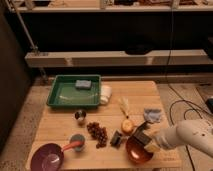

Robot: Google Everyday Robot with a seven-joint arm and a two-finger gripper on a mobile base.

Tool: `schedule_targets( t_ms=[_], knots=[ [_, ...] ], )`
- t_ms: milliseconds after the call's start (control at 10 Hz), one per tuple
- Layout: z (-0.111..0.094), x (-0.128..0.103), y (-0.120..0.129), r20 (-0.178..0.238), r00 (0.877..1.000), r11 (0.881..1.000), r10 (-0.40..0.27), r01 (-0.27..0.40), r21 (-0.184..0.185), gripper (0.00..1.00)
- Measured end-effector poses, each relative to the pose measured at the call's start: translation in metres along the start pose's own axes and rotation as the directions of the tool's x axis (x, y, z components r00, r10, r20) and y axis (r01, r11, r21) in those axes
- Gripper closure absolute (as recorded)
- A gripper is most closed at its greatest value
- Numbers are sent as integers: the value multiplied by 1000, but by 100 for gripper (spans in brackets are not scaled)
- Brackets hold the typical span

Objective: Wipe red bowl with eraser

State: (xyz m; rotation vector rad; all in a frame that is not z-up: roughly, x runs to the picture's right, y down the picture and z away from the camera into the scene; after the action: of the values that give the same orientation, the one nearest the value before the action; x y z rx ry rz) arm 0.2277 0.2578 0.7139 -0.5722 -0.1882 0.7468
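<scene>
The red bowl [136, 151] sits on the wooden table near the front edge, right of centre, with its glossy inside showing. My gripper [146, 141] comes in from the right on a white arm [187, 136] and hovers over the bowl's upper right rim. It is shut on the eraser [141, 135], whose dark face points toward the bowl; a pale tan part shows just below, by the rim. The eraser is at the rim, and I cannot tell whether it touches.
A purple bowl [47, 157] is at the front left, with a teal cup [76, 142] beside it. A small dark block [116, 139], grapes [97, 132] and a yellow fruit [128, 126] lie left of the red bowl. A blue-grey cloth [152, 116] is behind. A green tray [62, 95] holds a grey-blue sponge [83, 84].
</scene>
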Motion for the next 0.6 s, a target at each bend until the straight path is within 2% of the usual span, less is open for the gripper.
schedule_targets(
  t_ms=[300,600],
  knots=[
    [-1,0,-3,5,1000,1000,19,-19,-3,100],
    [-20,-8,0,34,999,1000,-1,0,16,100]
  ],
)
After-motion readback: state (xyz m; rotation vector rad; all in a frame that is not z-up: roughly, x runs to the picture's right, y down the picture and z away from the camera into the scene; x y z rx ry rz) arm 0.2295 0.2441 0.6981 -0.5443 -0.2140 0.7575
